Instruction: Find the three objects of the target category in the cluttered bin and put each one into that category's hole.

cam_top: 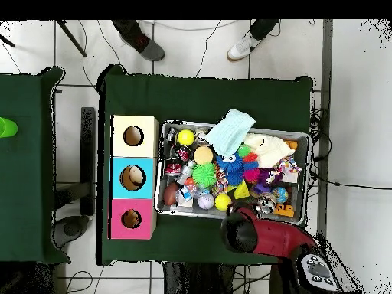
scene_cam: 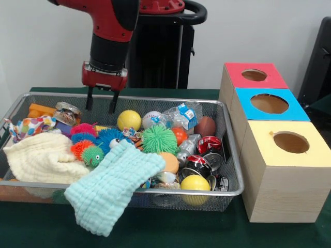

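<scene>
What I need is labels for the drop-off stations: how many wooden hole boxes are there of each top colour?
Red-topped wooden box with a round hole: 1
Blue-topped wooden box with a round hole: 1
Yellow-topped wooden box with a round hole: 1
Total: 3

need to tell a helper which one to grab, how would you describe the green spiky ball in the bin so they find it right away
Start at the wire mesh bin on the green table. Near its middle, just beyond the pale teal cloth draped over the front rim, sits the green spiky ball. It is the bigger all-green ball covered in soft rubbery spikes; the yellow ball behind it is smooth, and the other spiky toys are blue, pink, orange or, on the small one with eyes, green.
</scene>
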Controlling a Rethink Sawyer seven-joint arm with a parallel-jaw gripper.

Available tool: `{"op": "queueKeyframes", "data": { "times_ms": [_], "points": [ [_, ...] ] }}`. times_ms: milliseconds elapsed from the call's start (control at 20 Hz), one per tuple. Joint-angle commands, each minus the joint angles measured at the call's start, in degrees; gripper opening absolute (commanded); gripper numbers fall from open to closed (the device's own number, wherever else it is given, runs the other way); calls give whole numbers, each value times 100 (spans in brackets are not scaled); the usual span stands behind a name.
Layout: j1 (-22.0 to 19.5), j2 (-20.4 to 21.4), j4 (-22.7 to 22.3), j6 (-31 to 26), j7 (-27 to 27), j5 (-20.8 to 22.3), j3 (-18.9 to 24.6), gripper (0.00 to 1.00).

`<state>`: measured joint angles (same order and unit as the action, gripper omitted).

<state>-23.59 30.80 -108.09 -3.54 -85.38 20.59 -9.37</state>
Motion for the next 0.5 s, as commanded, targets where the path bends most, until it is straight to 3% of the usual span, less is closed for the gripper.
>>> {"op": "queueKeyframes", "data": {
  "times_ms": [50, 200, 250, 300, 500],
  "points": [
    [193, -114, 142, -658, -1023, -511, 564, 100],
    [153, -182, 114, -618, -985, -503, 593, 100],
    [162, -194, 146, -439, -839, -309, 581, 100],
    [125, -151, 87, -717, -924, -498, 594, 100],
    [110, -198, 84, -684, -926, -506, 620, 100]
  ]
}}
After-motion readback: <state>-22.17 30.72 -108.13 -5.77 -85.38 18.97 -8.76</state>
